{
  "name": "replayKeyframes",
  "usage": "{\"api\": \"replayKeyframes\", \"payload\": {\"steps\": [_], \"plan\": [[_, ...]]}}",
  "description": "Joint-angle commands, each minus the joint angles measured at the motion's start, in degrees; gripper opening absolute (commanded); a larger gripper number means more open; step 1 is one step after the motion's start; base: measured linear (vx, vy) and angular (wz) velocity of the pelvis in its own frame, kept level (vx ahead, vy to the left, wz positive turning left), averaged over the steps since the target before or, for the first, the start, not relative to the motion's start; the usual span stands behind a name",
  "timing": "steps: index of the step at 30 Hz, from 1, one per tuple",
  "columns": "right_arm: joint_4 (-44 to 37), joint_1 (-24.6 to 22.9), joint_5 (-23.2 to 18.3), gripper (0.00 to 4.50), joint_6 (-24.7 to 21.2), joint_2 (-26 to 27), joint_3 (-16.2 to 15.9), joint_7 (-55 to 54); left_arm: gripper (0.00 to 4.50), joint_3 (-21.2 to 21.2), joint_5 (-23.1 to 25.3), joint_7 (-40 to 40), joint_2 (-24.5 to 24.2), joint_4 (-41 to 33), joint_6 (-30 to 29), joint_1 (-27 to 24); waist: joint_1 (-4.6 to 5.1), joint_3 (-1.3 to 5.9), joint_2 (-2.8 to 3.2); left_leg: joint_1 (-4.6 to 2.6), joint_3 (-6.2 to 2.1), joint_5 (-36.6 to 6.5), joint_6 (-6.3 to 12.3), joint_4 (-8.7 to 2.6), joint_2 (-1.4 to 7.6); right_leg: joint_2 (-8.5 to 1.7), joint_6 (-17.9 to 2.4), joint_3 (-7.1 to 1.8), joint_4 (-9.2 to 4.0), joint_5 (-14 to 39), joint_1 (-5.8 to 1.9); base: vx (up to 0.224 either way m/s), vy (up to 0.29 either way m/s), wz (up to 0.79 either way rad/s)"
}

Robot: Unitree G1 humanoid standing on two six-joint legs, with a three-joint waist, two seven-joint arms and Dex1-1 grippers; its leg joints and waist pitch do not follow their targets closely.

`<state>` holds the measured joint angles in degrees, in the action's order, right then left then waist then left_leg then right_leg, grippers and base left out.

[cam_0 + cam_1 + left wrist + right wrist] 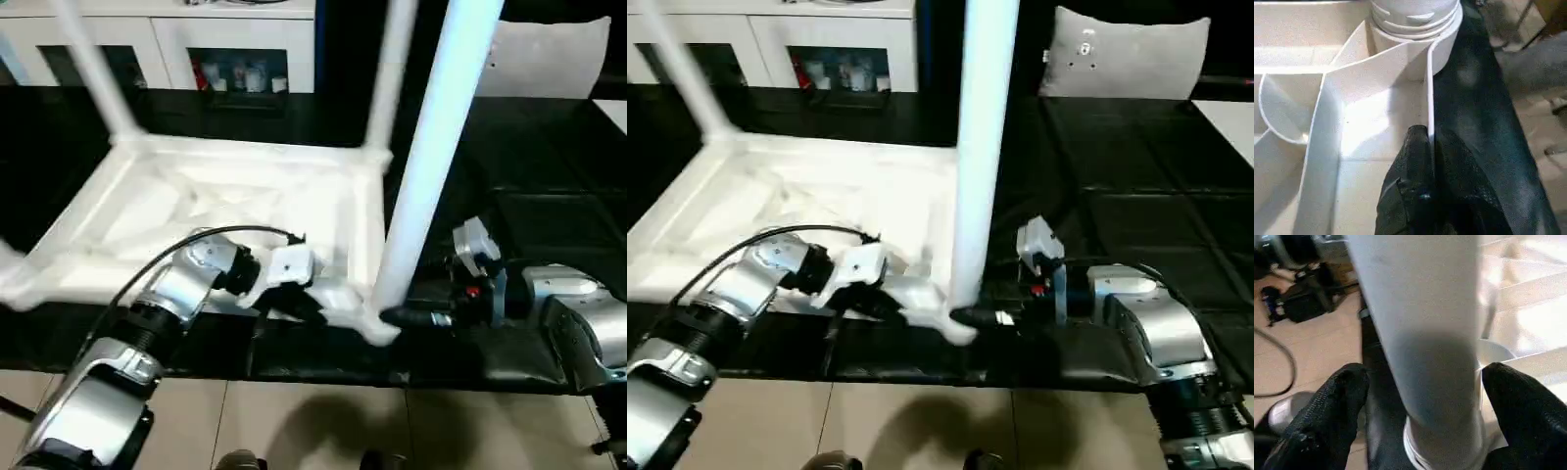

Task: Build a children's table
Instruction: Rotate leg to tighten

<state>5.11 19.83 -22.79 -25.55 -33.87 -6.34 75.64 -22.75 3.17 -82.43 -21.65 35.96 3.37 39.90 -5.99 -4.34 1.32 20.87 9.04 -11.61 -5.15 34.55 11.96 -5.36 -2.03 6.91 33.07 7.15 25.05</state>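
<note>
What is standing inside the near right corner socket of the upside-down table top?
A white leg stands upright in that corner socket of the table top. Its ringed base shows at the socket mouth; the end inside is hidden by the socket wall.

Upturned table top (235, 211) on work surface (1136, 196), legs (436, 157) upright in corners, cabinet (176, 44) behind

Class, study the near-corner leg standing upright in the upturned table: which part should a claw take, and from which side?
Take the leg low on its round shaft, just above the corner socket. Come in level from the open side beyond the table edge, where the right claw straddles it. The rim wall that the left claw pinches blocks the other side.
</note>
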Motion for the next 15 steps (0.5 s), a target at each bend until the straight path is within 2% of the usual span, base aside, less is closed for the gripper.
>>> {"api": "replayKeyframes", "payload": {"steps": [1, 3, 15], "plan": [[-0.87, 0.44, -0.52, 3.71, -0.46, -0.48, -0.72, 1.54, 0.0, -1.14, 0.13, -2.2, 0.18, -2.25, 1.76, 0.36, 0.2, 4.72, -0.72, 0.03, 0.71, -5.87, 6.34, -3.64, 0.87, -2.71, -9.72, -2.74, -3.49, 17.66, -4.85, 0.0, 0.0, 0.0], [-0.67, 0.62, -0.59, 3.5, -0.55, -0.64, -1.2, 2.55, 0.0, -1.05, 0.14, -2.72, 0.17, -1.71, 2.51, 0.49, 0.17, 4.75, -0.74, 0.07, 0.69, -5.96, 5.83, -3.66, 0.8, -2.7, -8.94, -2.71, -3.62, 18.78, -4.89, 0.0, 0.0, 0.0], [-2.29, -0.59, -1.85, 2.51, -2.46, -0.42, -2.25, 2.82, 0.0, -0.8, 0.04, -1.07, -0.25, -1.25, 2.2, 0.29, -0.07, 4.68, -0.91, 0.13, 0.71, -5.14, 5.79, -3.63, 0.74, -2.58, -8.71, -2.7, -3.52, 18.3, -4.85, 0.0, 0.0, 0.0]]}}
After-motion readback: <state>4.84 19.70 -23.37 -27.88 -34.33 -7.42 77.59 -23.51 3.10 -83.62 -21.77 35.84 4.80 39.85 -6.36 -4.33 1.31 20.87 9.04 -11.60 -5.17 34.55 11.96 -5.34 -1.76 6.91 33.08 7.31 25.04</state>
